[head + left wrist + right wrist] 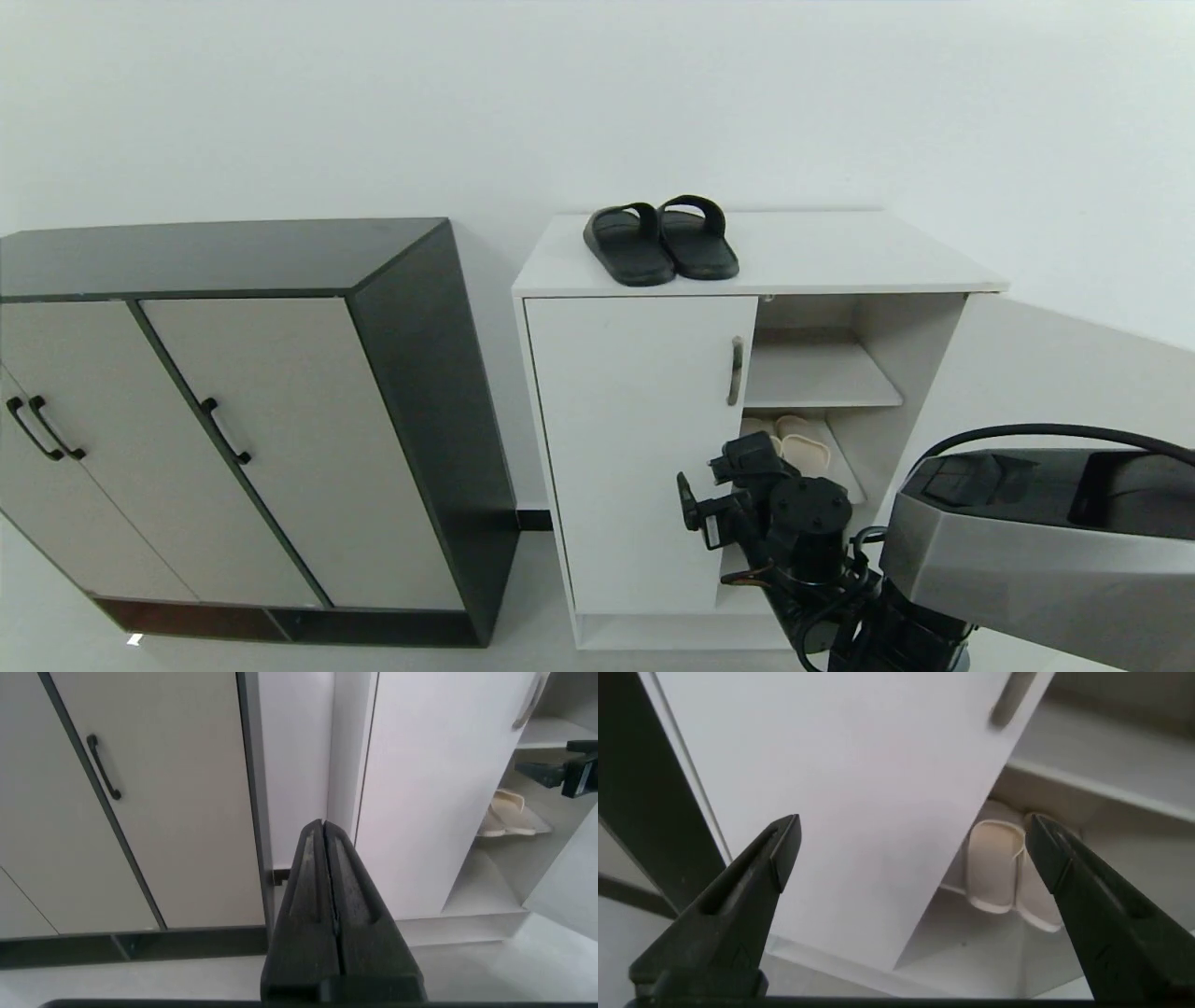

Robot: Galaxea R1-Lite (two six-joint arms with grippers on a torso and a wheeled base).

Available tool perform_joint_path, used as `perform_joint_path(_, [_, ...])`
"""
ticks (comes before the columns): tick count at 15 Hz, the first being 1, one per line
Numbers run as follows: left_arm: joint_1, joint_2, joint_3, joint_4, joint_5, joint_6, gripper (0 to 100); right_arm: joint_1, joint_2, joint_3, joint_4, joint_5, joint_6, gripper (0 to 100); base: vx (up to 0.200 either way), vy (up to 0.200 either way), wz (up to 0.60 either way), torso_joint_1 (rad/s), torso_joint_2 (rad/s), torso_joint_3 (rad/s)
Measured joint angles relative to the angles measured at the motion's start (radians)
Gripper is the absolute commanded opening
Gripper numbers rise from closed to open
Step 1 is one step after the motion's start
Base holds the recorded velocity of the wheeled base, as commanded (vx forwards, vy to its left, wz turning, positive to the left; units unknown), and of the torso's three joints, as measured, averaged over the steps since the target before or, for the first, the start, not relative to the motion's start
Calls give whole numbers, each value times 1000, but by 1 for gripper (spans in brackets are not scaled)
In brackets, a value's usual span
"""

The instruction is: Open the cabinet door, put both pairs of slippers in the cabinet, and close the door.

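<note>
Beige slippers (805, 450) lay shelved in the cabinet (840, 252), so the right tool (912, 831) gaped empty; the left tool (324, 838) sat pressed together.

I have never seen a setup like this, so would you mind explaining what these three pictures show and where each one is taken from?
This is a two-armed robot on wheels. The big picture comes from a camera on its head, looking down at a white cabinet whose right side stands open. A pair of black slide slippers lies on its top, and a pair of beige slippers lies on a lower shelf inside. On the robot's left stands a dark cabinet with grey doors. The two small pictures come from cameras on the wrists. The left wrist one shows that arm's jaws pressed shut, holding nothing. The right wrist one shows the right arm with its jaws open and empty, facing the beige slippers.
</note>
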Motion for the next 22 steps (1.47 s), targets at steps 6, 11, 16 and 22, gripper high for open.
perform_joint_path(6, [0,0,0,0,0,0,0,0,1,2,0,0,0,100,0,0,0,205,-510,-311])
perform_joint_path(11, [0,0,0,0,0,0,0,0,1,3,0,0,0,100,0,0,0,238,-558,-319])
perform_joint_path(16, [0,0,0,0,0,0,0,0,5,3,-3,0,0,100,0,0,0,260,-584,-322])
perform_joint_path(22, [0,0,0,0,0,0,0,-16,8,1,-35,44,-2,100,0,0,0,132,-283,-156])
